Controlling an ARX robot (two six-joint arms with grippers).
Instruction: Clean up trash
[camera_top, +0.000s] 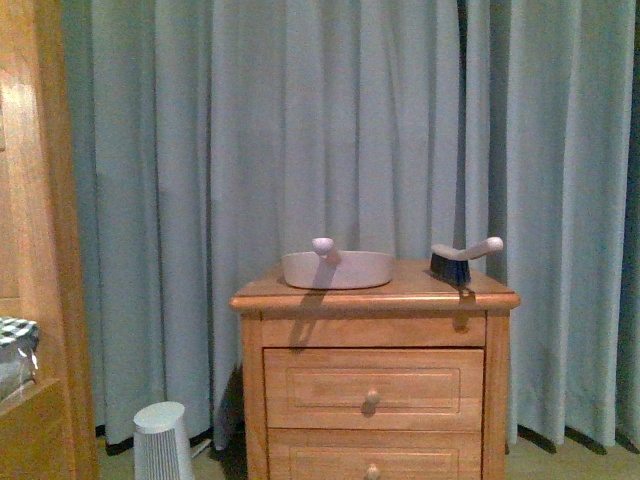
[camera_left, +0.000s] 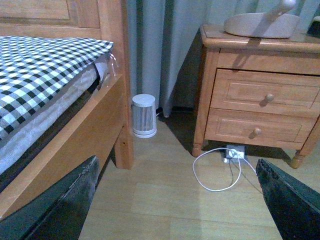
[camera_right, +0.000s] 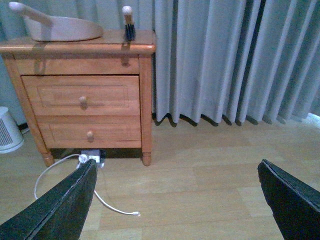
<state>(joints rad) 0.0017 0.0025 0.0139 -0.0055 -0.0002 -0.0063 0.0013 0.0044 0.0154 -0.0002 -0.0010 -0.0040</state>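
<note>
Two end effectors sit nearest the cams. Left end effector (camera_left: 176, 161) has its fingers (camera_left: 65, 205) spread wide, nothing between. Right end effector (camera_right: 177, 162) is likewise wide, nothing held. Both hang low over the wood floor (camera_right: 210, 185). Trash: can't spot it in any view.

On the floor, a white cable (camera_left: 215, 190) loops out from a power strip (camera_left: 234, 152) lying under the nightstand (camera_top: 375, 390).

By the left arm is a wooden bed (camera_left: 80, 135) w/ a black-and-white checked cover (camera_left: 40, 60). A small white ribbed appliance (camera_left: 144, 116) stands on the floor between bedpost and nightstand, close to the curtain.

Nightstand has 2 drawers, both closed, contents unseen. On its tabletop (camera_top: 400, 296) sits a pinkish dustpan (camera_top: 337, 270), roughly centre-left, handle raised. Its inside can't be seen from these angles. A hand brush (camera_top: 462, 258) lies near the tabletop's right edge, apart from the dustpan, dark bristles down, handle tilted up.

Behind everything hangs a grey-blue curtain (camera_top: 300, 120), reaching the floor.
</note>
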